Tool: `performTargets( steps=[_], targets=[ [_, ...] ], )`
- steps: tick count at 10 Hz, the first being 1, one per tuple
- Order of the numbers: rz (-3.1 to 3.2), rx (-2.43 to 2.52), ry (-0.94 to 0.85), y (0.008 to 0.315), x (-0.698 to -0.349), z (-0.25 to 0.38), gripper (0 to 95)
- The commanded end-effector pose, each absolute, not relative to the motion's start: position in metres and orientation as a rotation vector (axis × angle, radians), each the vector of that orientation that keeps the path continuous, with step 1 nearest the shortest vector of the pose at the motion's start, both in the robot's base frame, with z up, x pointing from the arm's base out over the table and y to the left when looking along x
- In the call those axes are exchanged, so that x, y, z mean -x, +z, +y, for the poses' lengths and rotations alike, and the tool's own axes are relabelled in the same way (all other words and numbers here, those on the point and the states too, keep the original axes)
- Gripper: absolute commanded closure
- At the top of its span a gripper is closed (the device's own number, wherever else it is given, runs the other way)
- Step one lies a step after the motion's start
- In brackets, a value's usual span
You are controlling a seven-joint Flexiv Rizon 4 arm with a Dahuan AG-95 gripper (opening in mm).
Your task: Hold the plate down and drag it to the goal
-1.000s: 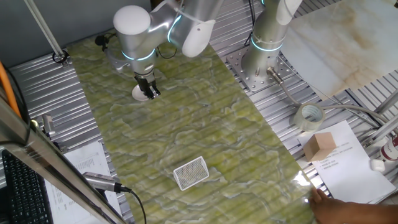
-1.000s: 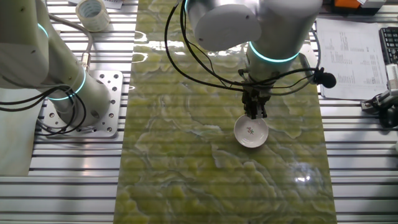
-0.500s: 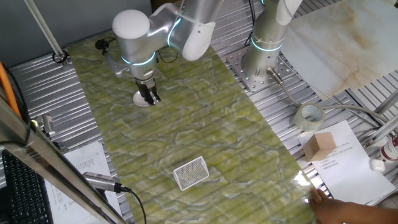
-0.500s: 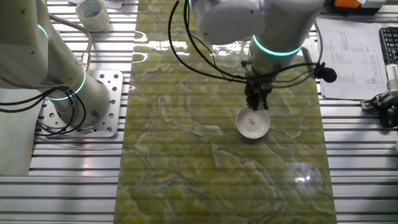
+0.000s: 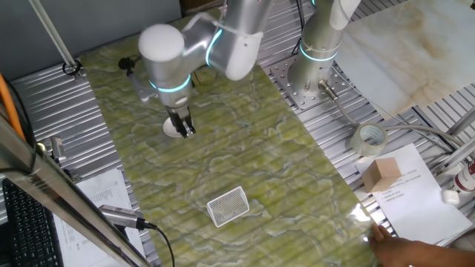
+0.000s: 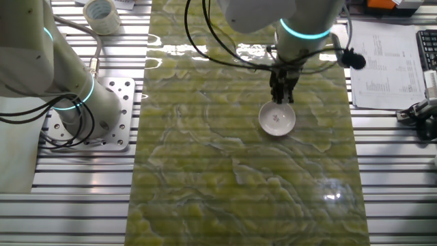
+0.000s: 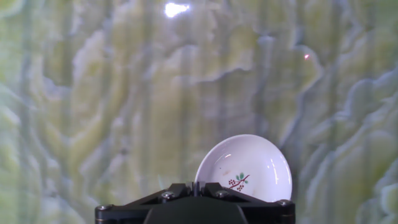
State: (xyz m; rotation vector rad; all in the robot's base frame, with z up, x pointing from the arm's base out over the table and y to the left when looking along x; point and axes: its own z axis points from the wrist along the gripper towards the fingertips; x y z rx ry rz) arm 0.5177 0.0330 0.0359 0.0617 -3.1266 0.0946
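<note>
The plate [image 5: 174, 129] is a small white dish with a berry sprig mark. It lies on the green marbled mat [image 5: 245, 148] at the far left. It also shows in the other fixed view [image 6: 276, 121] and in the hand view [image 7: 245, 167]. My gripper [image 5: 184, 131] is shut, its fingertips together and down on the plate's rim [image 6: 282, 102]. In the hand view the gripper [image 7: 196, 185] sits at the plate's left edge. The goal [image 5: 227, 205], a white meshed tile, lies on the mat nearer the front, well apart from the plate.
A second arm's base [image 5: 310, 78] stands on the ribbed metal table beside the mat. A clear tape roll [image 5: 369, 138], a cardboard box [image 5: 382, 173] and paper sheets [image 5: 415, 196] lie at the right. A person's hand [image 5: 415, 251] is at the bottom right.
The gripper and the plate under it have slid together along the mat toward the goal. The gripper has stayed shut on the rim.
</note>
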Motion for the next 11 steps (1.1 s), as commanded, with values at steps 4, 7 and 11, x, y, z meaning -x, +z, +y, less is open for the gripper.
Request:
performTargets(
  steps=[4, 7, 11],
  targets=[
    [-3.097, -0.233, 0.150, 0.0360, -0.5173, 0.0324, 95.0],
    [-3.092, -0.294, 0.140, 0.0360, -0.5173, 0.0324, 95.0],
    [-3.104, -0.270, 0.104, 0.0334, -0.5194, 0.0378, 95.0]
  ],
)
